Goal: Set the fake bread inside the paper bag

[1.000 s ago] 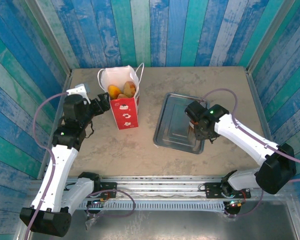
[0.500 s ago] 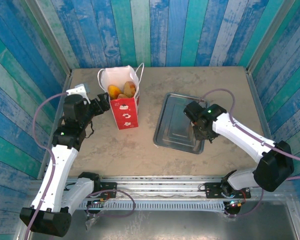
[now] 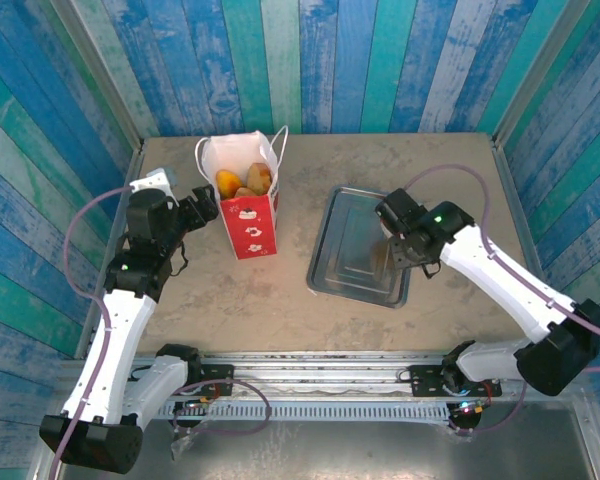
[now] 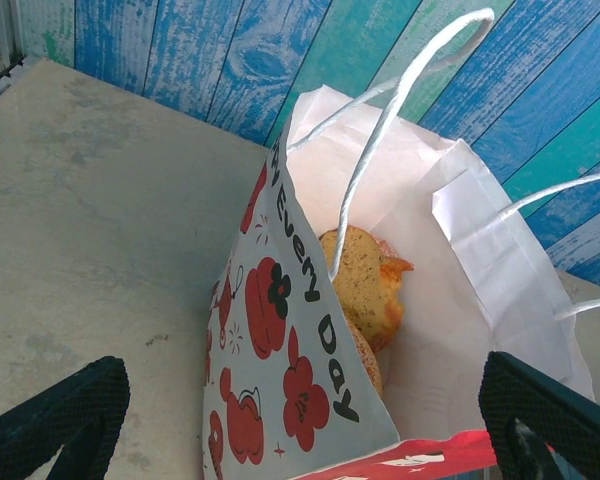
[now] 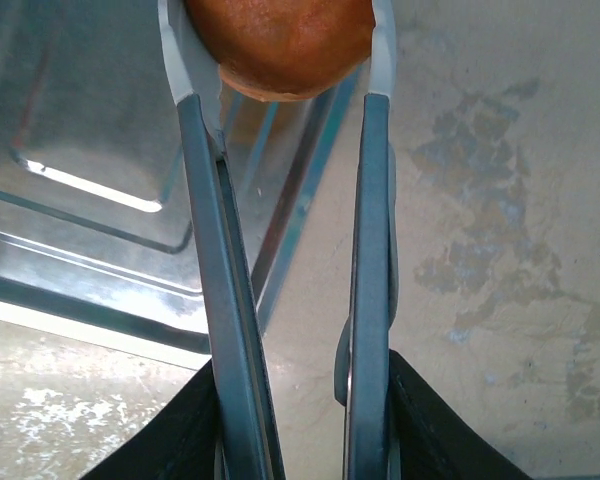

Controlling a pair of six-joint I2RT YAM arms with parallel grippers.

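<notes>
The paper bag [image 3: 250, 225] stands open at the back left, white with red fruit prints, and holds several pieces of fake bread [image 3: 245, 180]. My left gripper [image 3: 202, 208] is wide open at the bag's left side. In the left wrist view its fingers [image 4: 55, 420] straddle the bag's near corner [image 4: 290, 360], and a speckled bun [image 4: 365, 285] shows inside. My right gripper [image 5: 300, 400] is shut on metal tongs [image 5: 205, 250]. The tong tips pinch a brown round bun [image 5: 280, 45] above the tray's right edge. From above, the right gripper [image 3: 405, 245] hangs over that edge.
A grey metal tray [image 3: 345, 260] lies at the middle right, its rim [image 5: 290, 230] under the tongs. Blue plank walls close in the back and both sides. Bare tabletop [image 3: 400, 165] lies between the bag and the tray.
The right gripper has squeezed the tongs tighter on the bun and risen a little. The left arm and the bag have not moved.
</notes>
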